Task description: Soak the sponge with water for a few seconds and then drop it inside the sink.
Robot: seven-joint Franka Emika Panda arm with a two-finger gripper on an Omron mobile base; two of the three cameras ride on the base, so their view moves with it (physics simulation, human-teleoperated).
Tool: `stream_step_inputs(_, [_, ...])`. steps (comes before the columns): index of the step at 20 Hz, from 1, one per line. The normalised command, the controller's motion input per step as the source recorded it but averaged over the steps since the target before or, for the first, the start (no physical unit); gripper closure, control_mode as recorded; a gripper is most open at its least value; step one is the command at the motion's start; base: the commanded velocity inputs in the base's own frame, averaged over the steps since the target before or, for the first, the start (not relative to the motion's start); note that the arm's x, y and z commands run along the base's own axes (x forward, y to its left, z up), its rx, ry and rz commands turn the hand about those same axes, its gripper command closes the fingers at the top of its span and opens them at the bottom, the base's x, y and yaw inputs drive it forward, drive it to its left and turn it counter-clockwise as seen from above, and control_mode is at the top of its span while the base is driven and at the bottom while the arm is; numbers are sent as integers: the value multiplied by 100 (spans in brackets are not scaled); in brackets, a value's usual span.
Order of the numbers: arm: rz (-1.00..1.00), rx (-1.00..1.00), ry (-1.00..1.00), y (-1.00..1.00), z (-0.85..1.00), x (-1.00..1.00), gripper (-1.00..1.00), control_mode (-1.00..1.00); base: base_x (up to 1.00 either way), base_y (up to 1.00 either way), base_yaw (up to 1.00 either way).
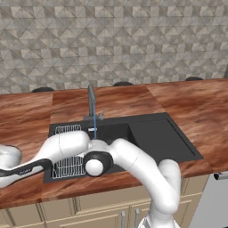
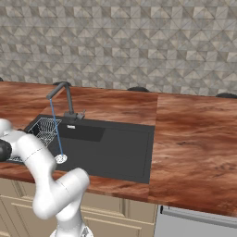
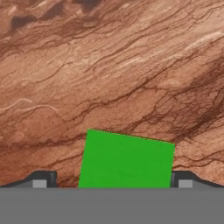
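Observation:
In the hand view the bright green sponge (image 3: pixel 127 159) lies flat on the brown wooden counter (image 3: pixel 109 65). My gripper (image 3: pixel 112 181) is open and straddles it. The right fingertip (image 3: pixel 184 180) is at the sponge's edge, and the left fingertip (image 3: pixel 40 180) stands a little apart from it. The sponge's near edge is hidden. The black sink (image 1: pixel 164 138) (image 2: pixel 120 148) is set into the counter, with a thin blue stream of water (image 1: pixel 94 127) (image 2: pixel 56 132) running from the faucet (image 1: pixel 91 100) (image 2: pixel 60 92) down to the silver drain (image 2: pixel 60 159). My arm reaches left past the sink.
A white wire rack (image 1: pixel 67 130) (image 2: pixel 44 129) sits in the sink's left part. The sink's flat ledge (image 1: pixel 160 133) lies to the right. Wooden counter (image 2: pixel 194 139) stretches on both sides, with a tiled wall behind. Cabinet fronts (image 1: pixel 102 209) run below.

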Motion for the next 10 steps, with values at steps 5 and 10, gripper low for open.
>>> stream_step_inputs(5, [0,-2,13,0,-76,0,-100,-100,0,0,0])
stream_step_inputs(10, [0,-9,10,-3,-80,-7,-100,-100,0,0,0])
